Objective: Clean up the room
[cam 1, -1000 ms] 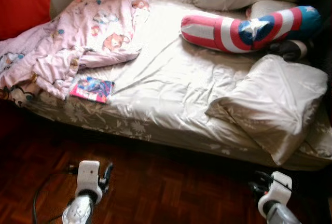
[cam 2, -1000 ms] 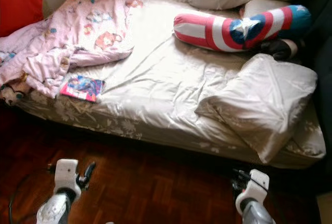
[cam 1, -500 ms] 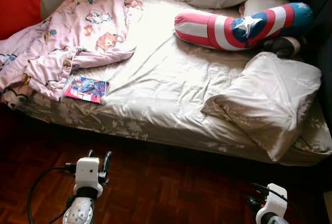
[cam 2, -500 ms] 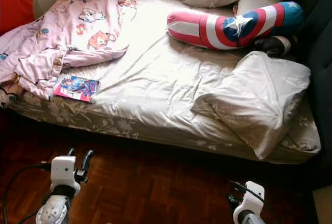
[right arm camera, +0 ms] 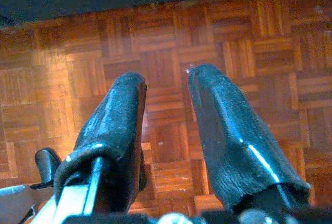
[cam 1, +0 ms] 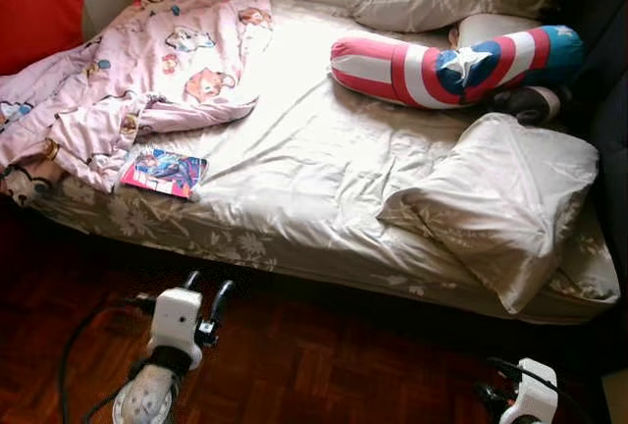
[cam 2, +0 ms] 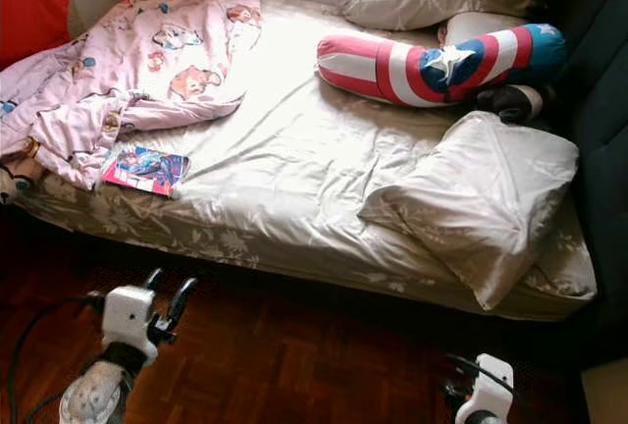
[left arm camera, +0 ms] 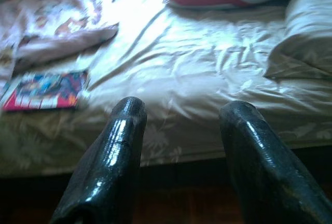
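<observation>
One colourful comic book (cam 1: 163,171) near bed (cam 1: 294,179) edge; my left gripper (left arm camera: 179,125) wide, empty; clumsy reach might knock it floorward.

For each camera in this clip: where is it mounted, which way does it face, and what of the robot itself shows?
Left eye view: on the head, looking down at the bed; the left pincer and the right wrist unit show at the bottom.
Right eye view: the stereo twin, same scene.
Left wrist view: on the left wrist, facing the bed along its open fingers, toward the comic book.
Right wrist view: on the right wrist, facing down at the parquet floor between the right pincer fingers.
Shared: comic book, pink blanket, star pillow.
</observation>
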Controlling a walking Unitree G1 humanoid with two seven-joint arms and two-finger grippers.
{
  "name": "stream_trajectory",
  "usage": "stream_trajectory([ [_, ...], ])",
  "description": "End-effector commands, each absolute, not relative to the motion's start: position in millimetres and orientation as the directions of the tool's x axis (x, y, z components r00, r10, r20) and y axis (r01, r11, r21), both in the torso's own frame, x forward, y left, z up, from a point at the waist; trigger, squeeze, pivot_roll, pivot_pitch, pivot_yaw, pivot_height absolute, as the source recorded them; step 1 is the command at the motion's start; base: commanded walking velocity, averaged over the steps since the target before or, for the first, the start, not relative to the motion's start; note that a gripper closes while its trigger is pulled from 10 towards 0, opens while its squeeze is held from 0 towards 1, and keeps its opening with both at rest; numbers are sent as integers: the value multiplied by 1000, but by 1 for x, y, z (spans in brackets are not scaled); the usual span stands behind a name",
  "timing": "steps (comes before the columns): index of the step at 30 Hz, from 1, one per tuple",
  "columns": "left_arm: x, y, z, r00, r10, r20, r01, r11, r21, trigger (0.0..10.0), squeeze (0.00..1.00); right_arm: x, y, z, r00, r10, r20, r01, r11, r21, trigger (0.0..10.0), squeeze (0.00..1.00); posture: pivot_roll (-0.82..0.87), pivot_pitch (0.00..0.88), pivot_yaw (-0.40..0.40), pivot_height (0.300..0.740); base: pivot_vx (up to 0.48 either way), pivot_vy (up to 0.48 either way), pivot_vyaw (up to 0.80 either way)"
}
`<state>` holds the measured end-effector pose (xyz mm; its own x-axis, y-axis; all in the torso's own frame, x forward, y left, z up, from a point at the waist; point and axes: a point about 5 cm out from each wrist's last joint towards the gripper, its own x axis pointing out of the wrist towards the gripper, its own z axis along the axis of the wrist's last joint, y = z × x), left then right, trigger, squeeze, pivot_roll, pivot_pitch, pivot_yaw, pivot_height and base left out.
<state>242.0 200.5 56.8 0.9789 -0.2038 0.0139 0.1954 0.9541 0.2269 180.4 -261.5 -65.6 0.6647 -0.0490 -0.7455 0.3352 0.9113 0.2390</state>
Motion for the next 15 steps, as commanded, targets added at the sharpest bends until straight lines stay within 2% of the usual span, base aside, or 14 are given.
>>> stream_trajectory([
  [1,241,203,55,981,-195,-5,191,955,229,10000,0,172,-271,-67,644,-77,-761,362,907,214,10000,0,85,116,-139,740,0,0,0],
  [3,242,207,56,986,-167,-8,164,961,222,10000,0,171,-271,-67,641,-82,-763,369,905,212,10000,0,87,122,-133,740,0,0,0],
  [6,246,218,64,999,-29,24,26,988,152,10000,0,168,-271,-69,634,-93,-768,371,908,197,10000,0,87,123,-114,740,0,0,0],
  [7,246,218,64,999,-29,24,26,988,152,10000,0,168,-271,-69,634,-93,-768,371,908,197,10000,0,87,123,-114,740,0,0,0],
  [15,255,217,73,998,14,56,-21,991,129,10000,0,172,-254,-72,646,-68,-760,346,914,213,10000,0,84,123,-104,740,0,0,800],
])
